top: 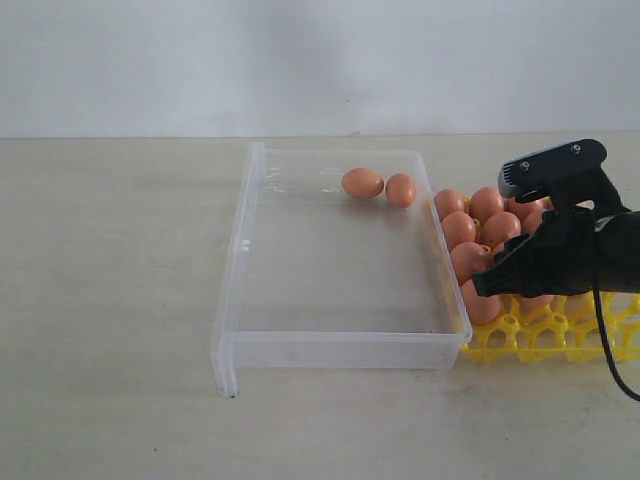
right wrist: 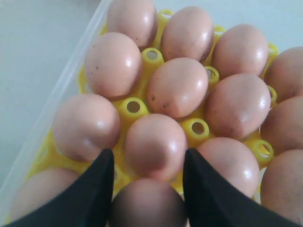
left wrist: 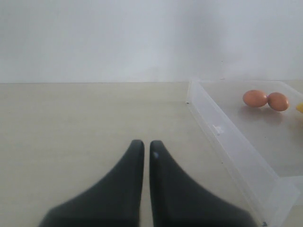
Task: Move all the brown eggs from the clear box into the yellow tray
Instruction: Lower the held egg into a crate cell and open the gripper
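Currently right pincer (right wrist: 147, 158) clamped on one brown egg (right wrist: 147, 204) above yellow tray (top: 545, 340), many cells filled. Two brown eggs (top: 362, 182) lie by far wall of clear box (top: 335, 350). Shell likely light, smooth, brittle: grip gently across middle. Left pincer (left wrist: 143, 146) together, above bare surface (left wrist: 71, 123).
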Motion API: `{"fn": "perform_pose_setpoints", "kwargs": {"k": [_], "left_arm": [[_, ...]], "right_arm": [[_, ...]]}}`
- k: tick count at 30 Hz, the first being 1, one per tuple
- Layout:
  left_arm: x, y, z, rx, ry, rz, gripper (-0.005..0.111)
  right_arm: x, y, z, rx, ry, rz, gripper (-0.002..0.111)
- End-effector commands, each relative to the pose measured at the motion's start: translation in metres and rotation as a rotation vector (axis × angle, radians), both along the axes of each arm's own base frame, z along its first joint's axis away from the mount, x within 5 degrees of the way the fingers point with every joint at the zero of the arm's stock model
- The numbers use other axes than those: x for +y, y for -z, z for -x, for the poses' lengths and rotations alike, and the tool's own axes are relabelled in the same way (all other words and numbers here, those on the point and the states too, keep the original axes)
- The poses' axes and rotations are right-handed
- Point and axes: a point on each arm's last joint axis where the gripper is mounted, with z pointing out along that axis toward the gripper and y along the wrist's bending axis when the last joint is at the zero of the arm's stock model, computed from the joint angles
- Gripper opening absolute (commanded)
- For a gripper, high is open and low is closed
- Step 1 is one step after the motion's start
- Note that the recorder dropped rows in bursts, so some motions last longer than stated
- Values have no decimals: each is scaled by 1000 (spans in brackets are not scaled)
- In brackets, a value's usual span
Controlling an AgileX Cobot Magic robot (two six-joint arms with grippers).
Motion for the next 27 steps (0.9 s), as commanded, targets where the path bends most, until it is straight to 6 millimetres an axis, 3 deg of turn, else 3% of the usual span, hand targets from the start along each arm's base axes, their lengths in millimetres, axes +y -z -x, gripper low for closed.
{"fn": "perform_pose_setpoints", "kwargs": {"k": [1, 10, 12, 17, 19, 23, 27], "left_arm": [[0, 1, 0, 0, -3, 0, 4], [0, 1, 0, 0, -3, 0, 4], [0, 1, 0, 0, -3, 0, 4], [0, 1, 0, 0, -3, 0, 4], [0, 1, 0, 0, -3, 0, 4], [0, 1, 0, 0, -3, 0, 4], [0, 1, 0, 0, -3, 0, 4]], "right_arm": [[0, -1, 0, -8, 13, -9, 0], [1, 1, 2, 21, 5, -16, 1], [1, 1, 2, 23, 5, -16, 6], [0, 1, 2, 11, -10, 4, 34], [0, -1, 1, 0, 1, -2, 35], [0, -19, 4, -59, 80, -96, 35], [9, -68, 8, -95, 100, -261, 35]]}}
